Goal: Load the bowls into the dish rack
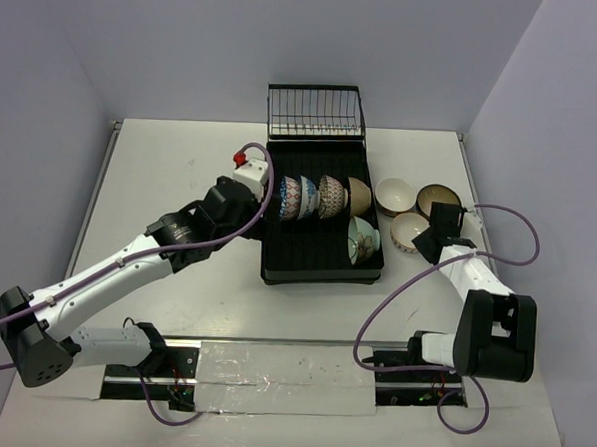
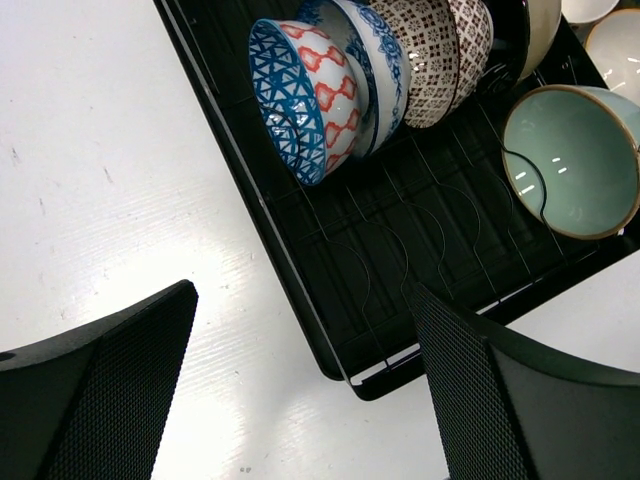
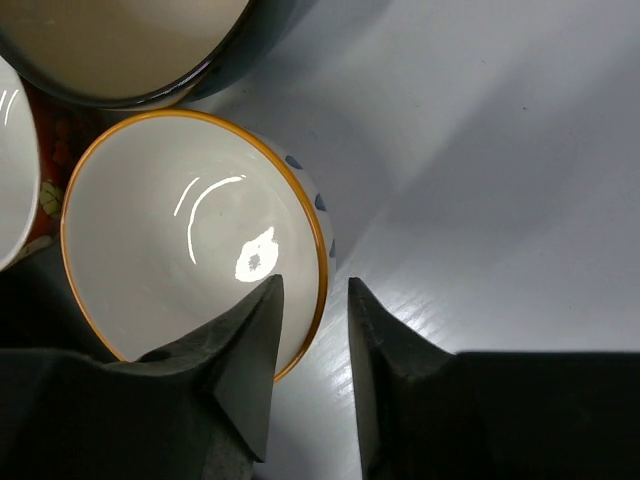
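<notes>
The black dish rack (image 1: 269, 257) holds several bowls on edge: a blue-and-red one (image 1: 289, 197), a blue-white one (image 1: 308, 196), a brown-patterned one (image 1: 330, 196) and a tan one (image 1: 359, 196). A pale green bowl (image 1: 363, 240) leans nearer the front. Three bowls stand on the table to its right. My right gripper (image 3: 313, 282) straddles the near rim of the cream, orange-rimmed bowl (image 3: 170, 230), one finger inside and one outside. A gap still shows beside the outer finger. My left gripper (image 2: 302, 292) hangs wide open and empty over the table beside the rack's left edge (image 2: 300, 290).
A white bowl (image 1: 394, 196) and a dark-rimmed tan bowl (image 1: 438, 199) sit just beyond the cream one (image 1: 406, 229). The rack's upright wire basket (image 1: 315, 111) stands at the far end. Walls close in on both sides of the table.
</notes>
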